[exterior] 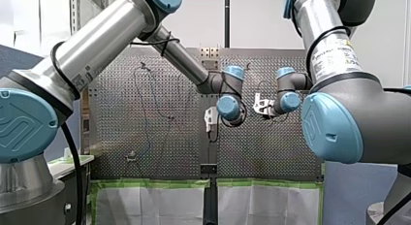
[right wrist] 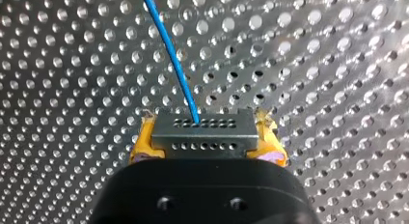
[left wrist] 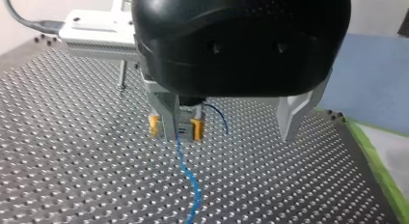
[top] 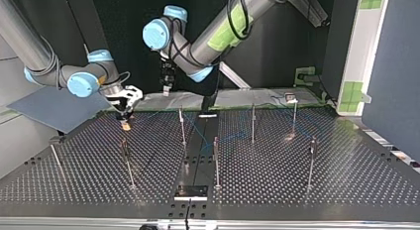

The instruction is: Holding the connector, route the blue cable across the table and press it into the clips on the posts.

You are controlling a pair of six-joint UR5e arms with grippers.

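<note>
My right tool [right wrist: 204, 149] is clamped on the connector [right wrist: 202, 130]. Its yellow pads [right wrist: 141, 146] squeeze the connector from both sides. The connector is a small grey block with two rows of tiny holes.

The blue cable [right wrist: 174, 60] comes out of one hole in the connector. It runs away from the tool, over the table [right wrist: 67, 69], which is full of little round holes.

In the top view, my right tool points down at the view's left, toward the back of the table. The connector sits at its tip, low over the table. I cannot tell if it touches the table.

From there the blue cable goes toward the middle of the table. It passes near a thin post [top: 182, 127] and lies between that one and other posts [top: 252, 122]. The cable looks very faint there, so I cannot tell if it sits in any clip.

More posts stand nearer the front of that view, well apart from each other.

My left tool [top: 166, 86] hangs high up, near the back of the table, apart from my right tool. In the left wrist view one of its metal fingers [left wrist: 294, 115] stands far out to the side. The tool looks spread wide and grips nothing.
</note>
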